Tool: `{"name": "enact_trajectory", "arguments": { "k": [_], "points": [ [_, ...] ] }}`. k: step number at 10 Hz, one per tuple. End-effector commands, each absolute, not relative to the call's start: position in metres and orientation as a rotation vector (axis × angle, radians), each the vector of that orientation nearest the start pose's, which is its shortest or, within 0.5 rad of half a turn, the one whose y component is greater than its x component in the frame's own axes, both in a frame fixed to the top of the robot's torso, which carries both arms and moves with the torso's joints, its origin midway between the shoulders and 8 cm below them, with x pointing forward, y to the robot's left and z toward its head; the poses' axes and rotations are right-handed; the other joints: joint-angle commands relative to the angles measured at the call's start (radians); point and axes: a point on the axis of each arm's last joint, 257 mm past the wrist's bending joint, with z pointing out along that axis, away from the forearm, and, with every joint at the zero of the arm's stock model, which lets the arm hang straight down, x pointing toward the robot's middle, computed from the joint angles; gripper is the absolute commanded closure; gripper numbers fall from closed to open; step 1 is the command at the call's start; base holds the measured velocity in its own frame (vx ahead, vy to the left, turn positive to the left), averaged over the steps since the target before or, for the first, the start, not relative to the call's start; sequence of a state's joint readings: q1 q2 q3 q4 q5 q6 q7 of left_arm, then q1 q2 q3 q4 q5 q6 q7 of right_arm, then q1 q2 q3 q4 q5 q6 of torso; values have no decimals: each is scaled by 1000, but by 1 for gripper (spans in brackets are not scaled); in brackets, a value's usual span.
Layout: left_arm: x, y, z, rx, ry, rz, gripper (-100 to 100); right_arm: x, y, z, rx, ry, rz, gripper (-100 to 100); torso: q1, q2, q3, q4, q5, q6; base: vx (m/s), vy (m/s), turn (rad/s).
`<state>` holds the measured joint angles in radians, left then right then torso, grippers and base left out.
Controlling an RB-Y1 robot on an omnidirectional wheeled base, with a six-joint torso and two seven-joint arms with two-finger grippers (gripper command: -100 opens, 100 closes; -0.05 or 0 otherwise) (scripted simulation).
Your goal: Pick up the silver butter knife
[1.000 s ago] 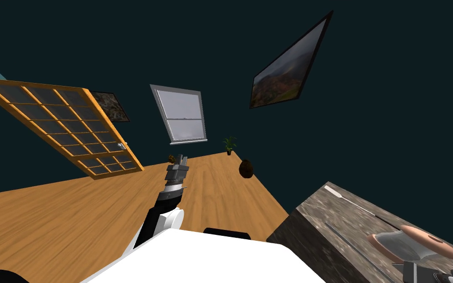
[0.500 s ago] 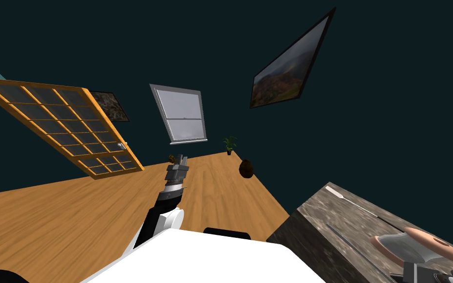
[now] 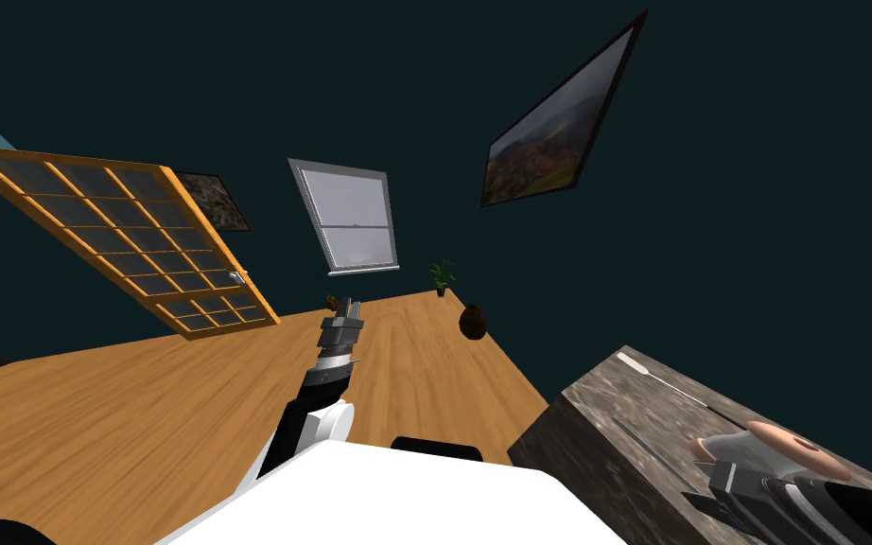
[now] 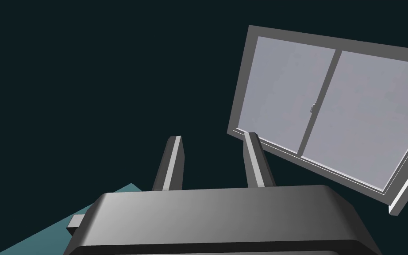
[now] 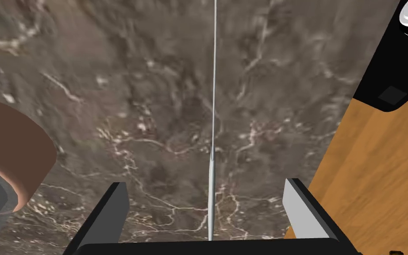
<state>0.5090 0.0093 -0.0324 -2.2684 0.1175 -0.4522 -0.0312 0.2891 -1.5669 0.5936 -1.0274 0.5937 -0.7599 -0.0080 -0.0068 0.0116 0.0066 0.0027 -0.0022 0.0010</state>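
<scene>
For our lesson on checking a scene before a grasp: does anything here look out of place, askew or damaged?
Nothing stands out. The knife lies flat and straight on the table, between the open fingers of the right gripper. The dish sits apart from it, and nothing is spilled.

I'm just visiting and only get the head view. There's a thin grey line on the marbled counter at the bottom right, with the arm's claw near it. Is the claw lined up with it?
Observer: Yes. In the right wrist view the butter knife runs straight up the middle between the two fingers of the right gripper.
Visitor: Has it grabbed it?
Observer: No. Those fingers stand wide apart, clear of the knife on both sides.
Visitor: And the other arm?
Observer: The left wrist view shows the left gripper with its fingers apart and nothing between them.
</scene>
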Motion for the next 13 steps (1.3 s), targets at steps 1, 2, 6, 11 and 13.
{"name": "enact_trajectory", "arguments": {
  "k": [1,2,6,11,13],
  "points": [
    [353,284,6,-774,604,-1362,0,199,-644,-333,-569,2724,27,-100,0,0,0,0,0,0,-101,-56,9],
    [353,284,6,-774,604,-1362,0,210,-638,-331,-562,2695,39,-100,1,-1,0,0,0,0,-77,-32,0],
    [353,284,6,-774,604,-1362,0,253,-617,-322,-537,2581,85,-100,2,-2,-1,0,0,0,-83,-36,7],
    [353,284,6,-774,604,-1361,0,238,-620,-338,-521,2602,75,-100,5,-12,-7,-3,1,0,17,0,39],
    [353,284,6,-774,604,-1361,0,238,-620,-339,-522,2602,74,100,5,-9,-5,-2,1,0,0,0,0]
  ]
}}
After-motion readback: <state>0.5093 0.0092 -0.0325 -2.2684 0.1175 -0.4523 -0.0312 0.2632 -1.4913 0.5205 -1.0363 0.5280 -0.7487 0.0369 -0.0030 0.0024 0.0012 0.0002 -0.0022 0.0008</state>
